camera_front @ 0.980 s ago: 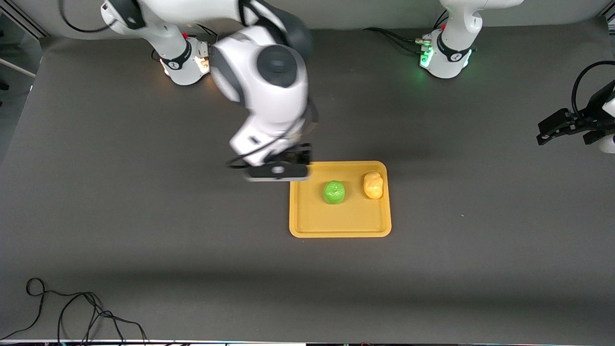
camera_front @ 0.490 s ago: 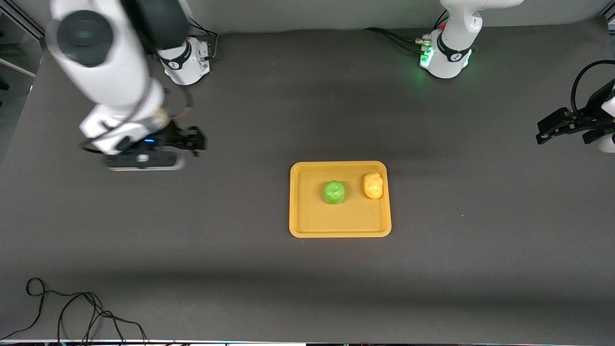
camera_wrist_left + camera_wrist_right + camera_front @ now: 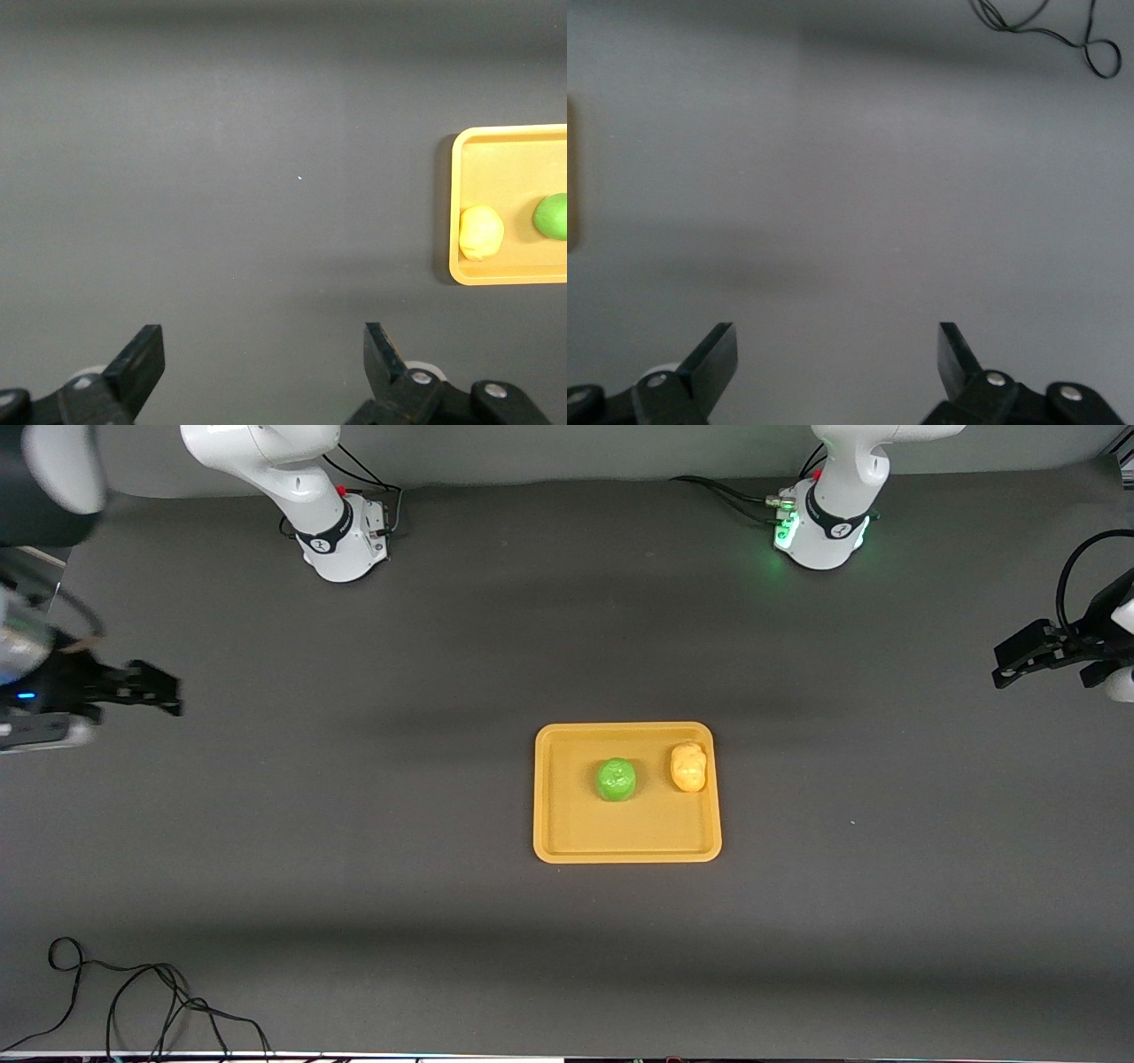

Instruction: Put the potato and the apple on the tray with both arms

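The orange-yellow tray (image 3: 627, 841) lies in the middle of the dark table. The green apple (image 3: 617, 779) and the yellow potato (image 3: 688, 766) rest on it side by side, the potato toward the left arm's end. Both also show in the left wrist view, the potato (image 3: 481, 233) and the apple (image 3: 552, 216) on the tray (image 3: 496, 155). My left gripper (image 3: 1014, 663) is open and empty over bare table at the left arm's end. My right gripper (image 3: 151, 691) is open and empty over bare table at the right arm's end. A sliver of the tray (image 3: 570, 177) shows in the right wrist view.
A black cable (image 3: 133, 1001) lies coiled at the table's front edge toward the right arm's end; it also shows in the right wrist view (image 3: 1063, 31). The two arm bases (image 3: 341, 536) (image 3: 819, 527) stand along the back edge.
My right arm has swung from beside the tray out toward the right arm's end of the table. The left arm, the apple and the potato have not moved.
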